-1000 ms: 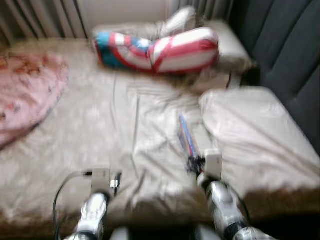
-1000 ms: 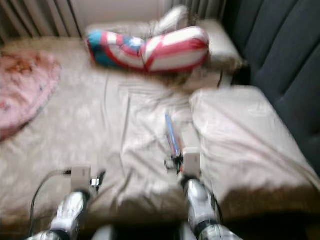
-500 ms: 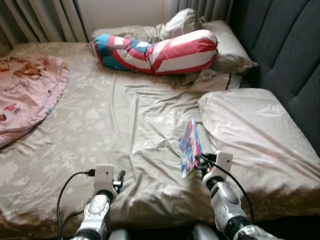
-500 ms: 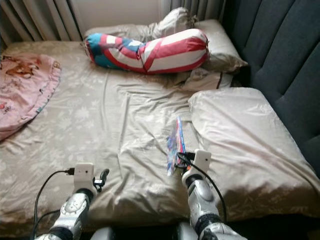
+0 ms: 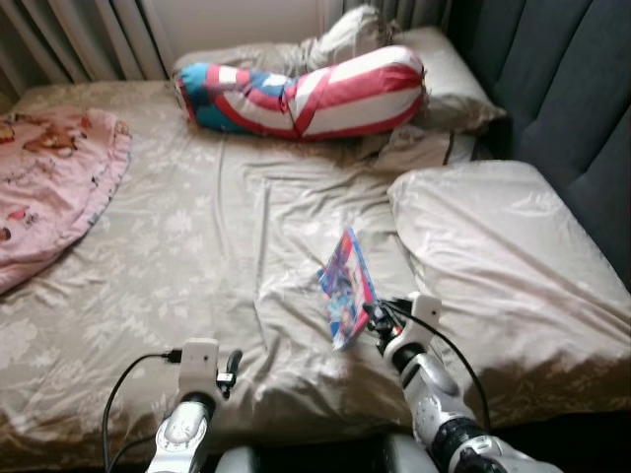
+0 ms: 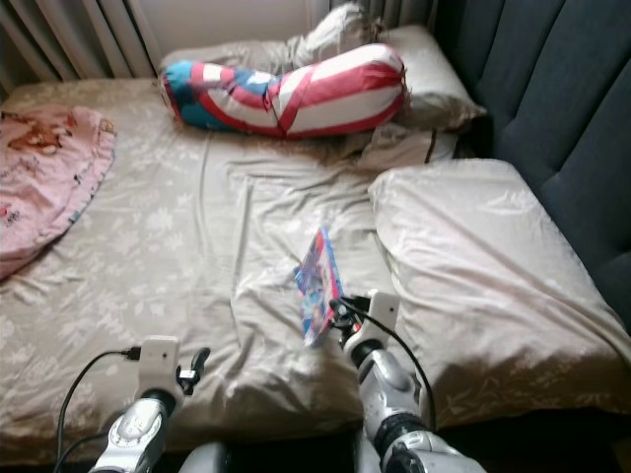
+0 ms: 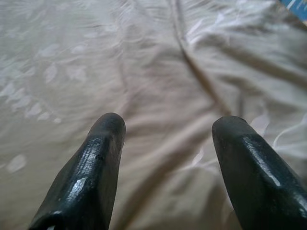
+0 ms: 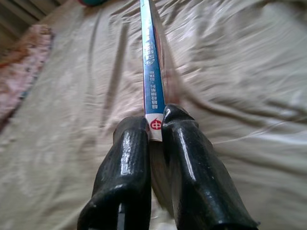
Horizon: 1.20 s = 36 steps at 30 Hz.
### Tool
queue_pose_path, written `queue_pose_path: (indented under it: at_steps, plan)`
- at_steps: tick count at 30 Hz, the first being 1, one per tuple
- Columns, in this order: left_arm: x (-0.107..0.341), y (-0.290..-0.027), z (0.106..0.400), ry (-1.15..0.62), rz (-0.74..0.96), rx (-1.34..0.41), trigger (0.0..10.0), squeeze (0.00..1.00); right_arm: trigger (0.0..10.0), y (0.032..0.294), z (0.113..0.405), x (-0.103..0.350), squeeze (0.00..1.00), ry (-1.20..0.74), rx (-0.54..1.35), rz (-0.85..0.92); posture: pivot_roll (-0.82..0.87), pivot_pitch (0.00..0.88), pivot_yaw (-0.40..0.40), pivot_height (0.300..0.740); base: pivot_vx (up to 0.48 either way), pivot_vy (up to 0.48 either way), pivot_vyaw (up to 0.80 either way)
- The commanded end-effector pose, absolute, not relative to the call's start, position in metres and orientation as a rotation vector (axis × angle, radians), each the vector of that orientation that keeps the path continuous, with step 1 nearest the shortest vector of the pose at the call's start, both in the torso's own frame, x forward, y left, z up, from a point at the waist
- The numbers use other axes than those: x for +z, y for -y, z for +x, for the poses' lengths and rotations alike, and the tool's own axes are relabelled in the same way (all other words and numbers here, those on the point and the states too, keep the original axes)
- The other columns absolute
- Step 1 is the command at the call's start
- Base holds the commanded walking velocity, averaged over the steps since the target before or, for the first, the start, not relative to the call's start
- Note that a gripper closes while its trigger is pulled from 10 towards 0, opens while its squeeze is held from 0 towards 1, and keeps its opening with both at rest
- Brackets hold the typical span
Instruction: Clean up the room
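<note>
Near the bed's front edge, book in hand
Right gripper is pinching the thin book by its spine end, long axis pointing away; left gripper is hanging open, nothing between its jaws.

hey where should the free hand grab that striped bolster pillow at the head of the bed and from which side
Take the striped bolster at its narrower middle, from above. It lies flat across the bed, bent there, with fat ends. The left hand is open; the right hand holds a book.
</note>
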<state>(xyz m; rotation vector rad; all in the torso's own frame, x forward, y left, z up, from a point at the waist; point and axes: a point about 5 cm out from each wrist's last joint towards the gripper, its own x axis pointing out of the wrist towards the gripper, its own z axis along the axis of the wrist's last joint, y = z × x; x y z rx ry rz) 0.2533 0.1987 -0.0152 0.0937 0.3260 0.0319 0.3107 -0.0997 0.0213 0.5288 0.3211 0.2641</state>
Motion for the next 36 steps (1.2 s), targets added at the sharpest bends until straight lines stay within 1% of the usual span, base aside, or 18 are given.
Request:
queue_pose_path:
  at_steps: [1,3,5,7,9,11,16,22,33,34,35,36]
  plan:
    - [-0.019,-0.206,0.245,-0.34,0.126,0.021,10.0,0.0,10.0,0.098,0.318,0.03,0.0,-0.287,0.279,0.567,0.03,0.172,0.028,0.642,0.0,0.0,0.0]
    - [-0.021,-0.207,0.24,-0.345,0.137,0.015,10.0,0.0,10.0,0.099,0.316,0.028,0.0,-0.297,0.274,0.578,0.04,0.178,0.032,0.642,0.0,0.0,0.0]
    - [-0.023,-0.208,0.236,-0.348,0.145,0.007,10.0,0.0,10.0,0.1,0.313,0.024,0.0,-0.322,0.271,0.552,0.05,0.184,0.035,0.642,0.0,0.0,0.0]
    - [-0.026,-0.209,0.228,-0.349,0.159,-0.008,10.0,0.0,10.0,0.107,0.31,0.018,0.0,-0.346,0.226,0.524,0.07,0.198,0.042,0.642,0.0,0.0,0.0]
    - [-0.026,-0.21,0.226,-0.348,0.161,-0.01,10.0,0.0,10.0,0.11,0.31,0.017,0.0,-0.346,0.205,0.521,0.07,0.205,0.046,0.642,0.0,0.0,0.0]
    - [-0.027,-0.211,0.223,-0.356,0.168,-0.015,10.0,0.0,10.0,0.118,0.31,0.015,0.0,-0.357,0.138,0.517,0.06,0.209,0.049,0.642,0.0,0.0,0.0]
    - [-0.033,-0.209,0.214,-0.378,0.177,-0.04,10.0,0.0,10.0,0.133,0.305,0.008,0.0,-0.374,0.063,0.479,0.07,0.221,0.059,0.642,0.0,0.0,0.0]
    - [-0.032,-0.209,0.212,-0.377,0.181,-0.045,10.0,0.0,10.0,0.146,0.301,0.004,0.0,-0.383,-0.005,0.438,0.07,0.229,0.062,0.642,0.0,0.0,0.0]
    - [-0.032,-0.209,0.211,-0.381,0.182,-0.048,10.0,0.0,10.0,0.152,0.302,0.005,0.0,-0.381,-0.037,0.423,0.07,0.229,0.062,0.642,0.0,0.0,0.0]
    - [-0.032,-0.209,0.211,-0.382,0.182,-0.048,10.0,0.0,10.0,0.152,0.303,0.006,0.06,-0.379,-0.037,0.42,0.07,0.229,0.062,0.642,0.0,0.0,0.0]
    - [-0.031,-0.209,0.211,-0.383,0.182,-0.048,10.0,0.0,10.0,0.152,0.303,0.006,0.49,-0.378,-0.037,0.415,0.07,0.229,0.062,0.642,0.0,0.0,0.0]
    - [-0.031,-0.209,0.211,-0.383,0.182,-0.048,10.0,0.0,10.0,0.152,0.304,0.007,0.75,-0.378,-0.037,0.414,0.06,0.229,0.061,0.642,0.0,0.0,0.0]
